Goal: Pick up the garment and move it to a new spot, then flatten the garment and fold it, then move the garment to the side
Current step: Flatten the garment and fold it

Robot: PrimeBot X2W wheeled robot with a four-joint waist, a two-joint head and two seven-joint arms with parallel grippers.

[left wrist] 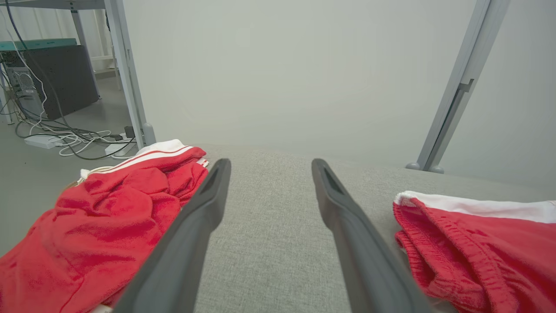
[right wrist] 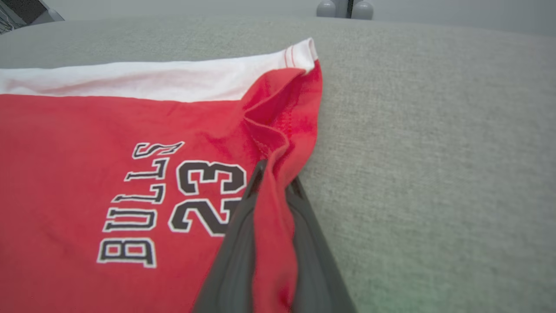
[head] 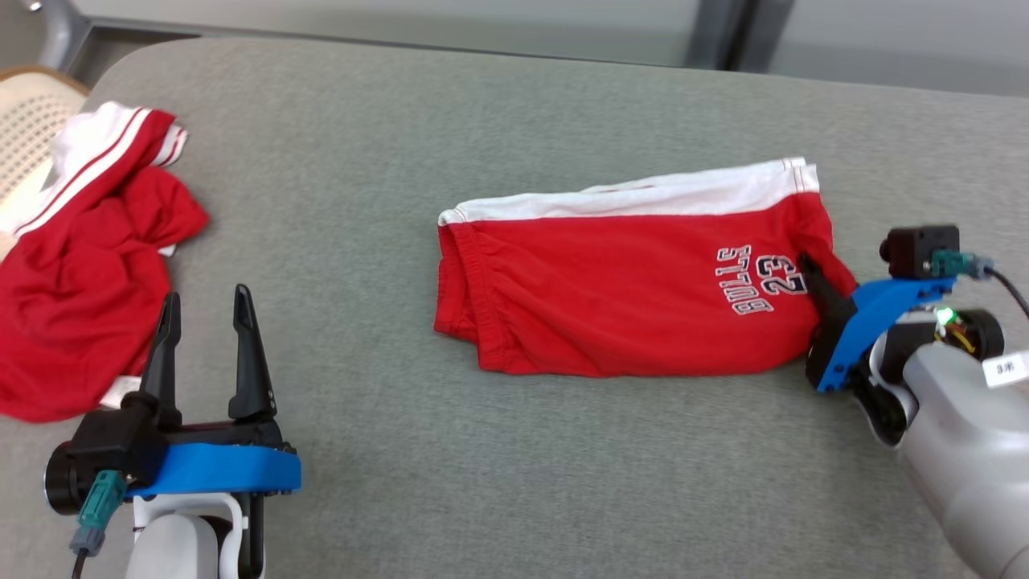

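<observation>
Folded red shorts [head: 627,293] with a white side band and "BULLS 23" print lie flat mid-table; their elastic waistband [left wrist: 438,243] faces left. My right gripper [head: 812,269] is shut on the shorts' right hem, and a ridge of red cloth [right wrist: 271,204] is pinched between its two dark fingers. My left gripper [head: 207,310] stands open at the lower left above bare table, well left of the shorts, with nothing between its fingers [left wrist: 204,208].
A second red and white garment [head: 88,257] lies crumpled at the table's left edge, close to my left gripper. The grey fabric table [head: 362,201] runs wide between the two garments. A woven chair [head: 28,121] stands beyond the left edge. Cables [left wrist: 65,139] lie on the floor.
</observation>
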